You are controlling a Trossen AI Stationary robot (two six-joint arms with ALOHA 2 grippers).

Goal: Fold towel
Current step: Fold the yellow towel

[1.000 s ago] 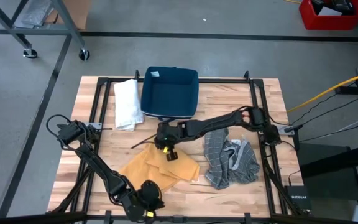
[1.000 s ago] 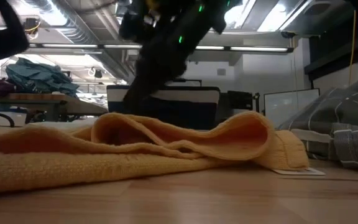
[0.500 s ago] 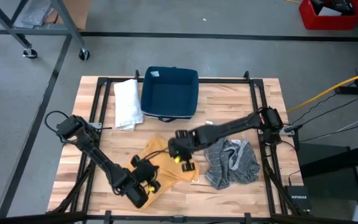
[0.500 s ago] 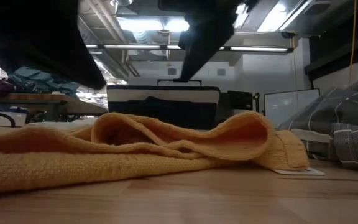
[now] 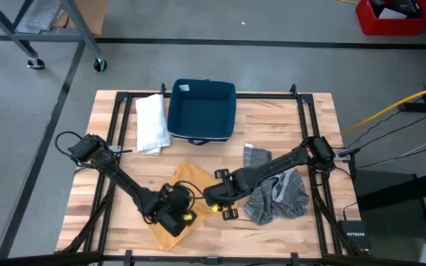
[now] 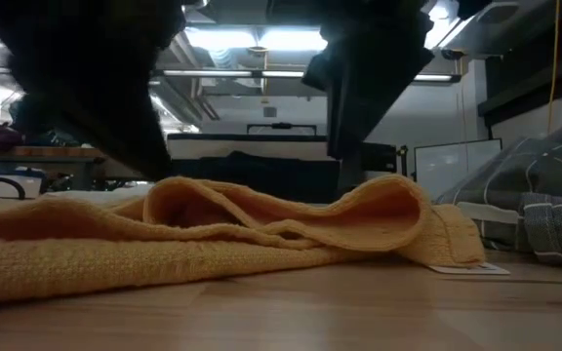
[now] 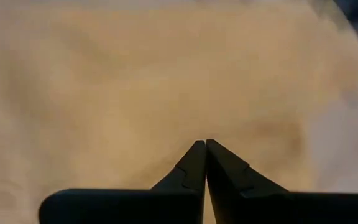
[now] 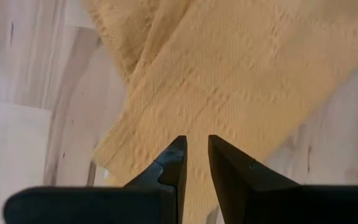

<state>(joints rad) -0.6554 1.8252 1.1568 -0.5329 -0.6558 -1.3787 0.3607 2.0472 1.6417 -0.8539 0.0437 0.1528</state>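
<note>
Towel [image 5: 170, 201], yellow, rumpled: my left gripper [image 7: 204, 147] is pinched together over it, right gripper [image 8: 194, 149] slightly apart above an edge. Risk: grabbing several layers, folding crooked.

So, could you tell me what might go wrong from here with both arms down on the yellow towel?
The left gripper looks shut with no yellow towel visibly pinched, so a lift may come up empty. The right gripper hangs slightly open over an edge. The grey towel lies close and could snag.
</note>
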